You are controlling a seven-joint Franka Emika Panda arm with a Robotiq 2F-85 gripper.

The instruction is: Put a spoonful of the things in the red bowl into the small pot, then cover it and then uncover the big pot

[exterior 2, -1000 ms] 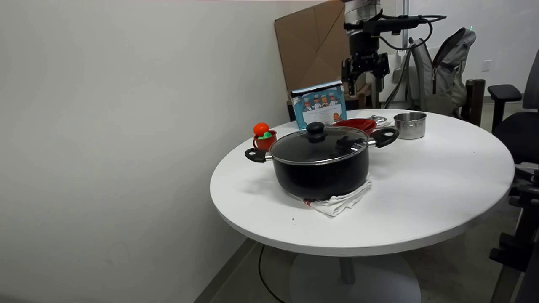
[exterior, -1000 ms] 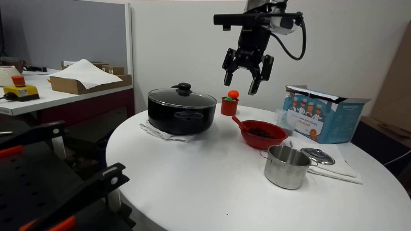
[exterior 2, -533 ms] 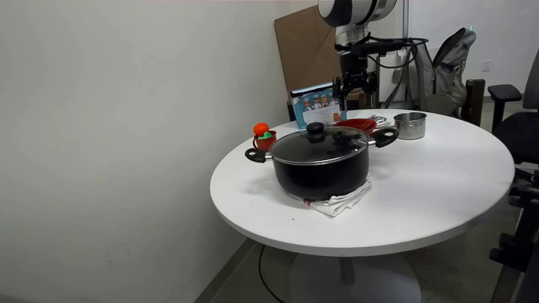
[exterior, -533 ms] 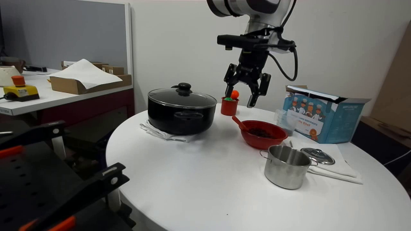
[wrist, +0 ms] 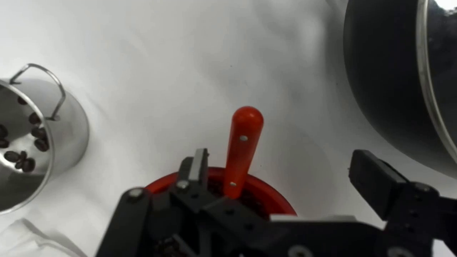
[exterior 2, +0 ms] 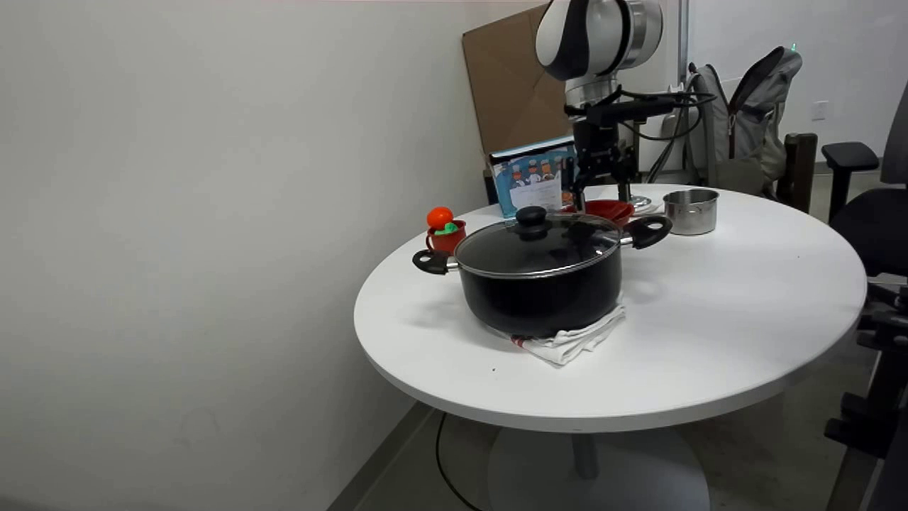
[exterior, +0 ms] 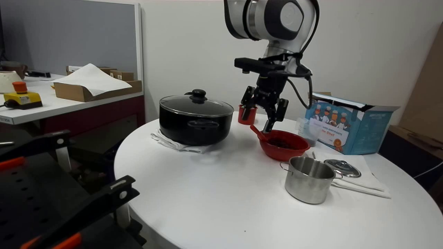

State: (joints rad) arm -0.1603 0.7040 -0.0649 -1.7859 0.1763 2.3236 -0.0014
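The red bowl [exterior: 277, 154] holds dark beans and a spoon with a red handle [exterior: 257, 132], which leans over its rim. My gripper [exterior: 256, 121] is open and empty, just above and behind the bowl. In the wrist view the spoon handle [wrist: 245, 142] shows between the open fingers [wrist: 278, 160], nearer the left one. The small steel pot [exterior: 306, 188] stands uncovered in front of the bowl; the wrist view shows several beans inside it [wrist: 71, 132]. Its lid [exterior: 343, 168] lies on a white cloth. The big black pot [exterior: 193, 129] has its glass lid [exterior 2: 496, 245] on.
A red cup [exterior 2: 445, 241] with an orange ball and a green piece stands behind the big pot. A blue box [exterior: 334, 121] and a clear cup [exterior: 309, 130] stand behind the bowl. A folded cloth [exterior: 176, 145] lies under the big pot.
My gripper has come down from high above the table to just above the red bowl and spoon, staying open. The bowl, pots and lids have not moved.
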